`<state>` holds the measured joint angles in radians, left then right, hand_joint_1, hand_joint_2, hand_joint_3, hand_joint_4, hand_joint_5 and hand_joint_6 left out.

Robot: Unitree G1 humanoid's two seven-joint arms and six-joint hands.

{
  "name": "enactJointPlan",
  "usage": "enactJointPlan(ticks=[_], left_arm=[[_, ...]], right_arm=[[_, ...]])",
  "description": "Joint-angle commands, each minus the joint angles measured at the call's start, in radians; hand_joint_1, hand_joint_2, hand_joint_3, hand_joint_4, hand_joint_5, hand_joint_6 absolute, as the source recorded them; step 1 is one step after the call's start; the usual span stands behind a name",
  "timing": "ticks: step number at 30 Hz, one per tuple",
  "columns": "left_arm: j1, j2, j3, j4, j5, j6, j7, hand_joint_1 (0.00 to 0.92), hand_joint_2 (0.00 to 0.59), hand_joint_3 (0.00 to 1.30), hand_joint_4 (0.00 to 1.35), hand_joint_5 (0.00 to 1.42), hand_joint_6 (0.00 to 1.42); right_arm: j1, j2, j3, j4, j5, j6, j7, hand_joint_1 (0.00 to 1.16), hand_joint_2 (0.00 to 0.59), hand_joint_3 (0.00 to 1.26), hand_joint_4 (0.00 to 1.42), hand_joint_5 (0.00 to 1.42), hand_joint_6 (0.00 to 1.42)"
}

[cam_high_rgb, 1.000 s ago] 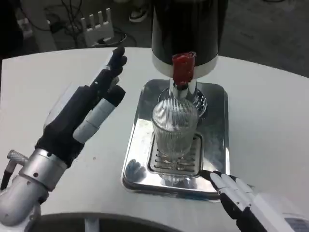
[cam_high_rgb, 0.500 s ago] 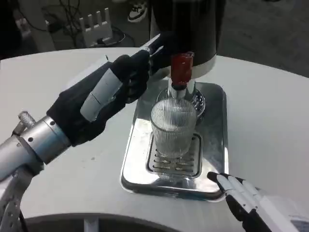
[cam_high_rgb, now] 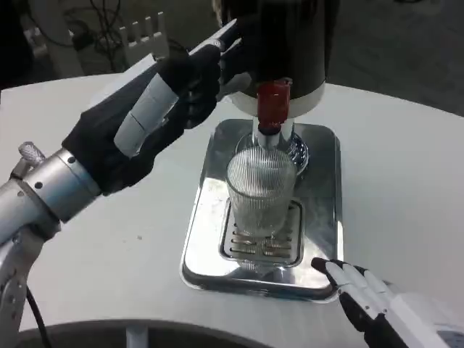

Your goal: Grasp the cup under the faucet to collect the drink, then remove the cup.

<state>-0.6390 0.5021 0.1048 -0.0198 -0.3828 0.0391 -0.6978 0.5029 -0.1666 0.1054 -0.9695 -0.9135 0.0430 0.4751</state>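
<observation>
A round-edged white table (cam_high_rgb: 406, 145) spreads across the frame, smooth and matte. At the top centre stands a black dispenser (cam_high_rgb: 283, 36), cylindrical with a pale band at its base; its upper part is cut off by the frame edge. Below it a shiny steel tray (cam_high_rgb: 206, 217), rectangular with rounded corners, mirrors the room and carries a slotted grille in the middle. The left hand (cam_high_rgb: 156, 112) reaches in from the lower left on a silver forearm, palm side dark, fingers extended and held close together, tips at the dispenser's left flank; whether they touch it I cannot tell. The cup (cam_high_rgb: 261, 192), clear ribbed glass, stands upright on the grille in the centre, directly under the faucet (cam_high_rgb: 274, 109) with its red handle. The right hand (cam_high_rgb: 362, 293) lies in the lower right corner, partly cut off, fingers straight and side by side, tips just beside the tray's front rim, holding nothing.
</observation>
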Motion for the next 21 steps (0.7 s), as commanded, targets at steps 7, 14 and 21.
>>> enactJointPlan(ticks=[7, 14, 21], left_arm=[[-0.060, -0.017, -0.025, 0.082, 0.040, -0.024, -0.017, 0.000, 0.000, 0.00, 0.00, 0.00, 0.00], [-0.073, -0.050, -0.063, 0.098, 0.060, -0.034, -0.034, 0.000, 0.000, 0.00, 0.00, 0.00, 0.00], [-0.099, -0.076, -0.087, 0.107, 0.071, -0.039, -0.034, 0.000, 0.000, 0.00, 0.00, 0.00, 0.00]], right_arm=[[0.006, 0.001, -0.002, -0.005, 0.010, 0.000, -0.009, 0.44, 0.446, 0.03, 0.00, 0.00, 0.00], [-0.002, 0.001, 0.000, 0.000, 0.009, 0.004, -0.006, 0.44, 0.446, 0.03, 0.00, 0.00, 0.00], [-0.014, 0.003, 0.002, 0.011, 0.009, 0.007, -0.006, 0.44, 0.446, 0.03, 0.00, 0.00, 0.00]])
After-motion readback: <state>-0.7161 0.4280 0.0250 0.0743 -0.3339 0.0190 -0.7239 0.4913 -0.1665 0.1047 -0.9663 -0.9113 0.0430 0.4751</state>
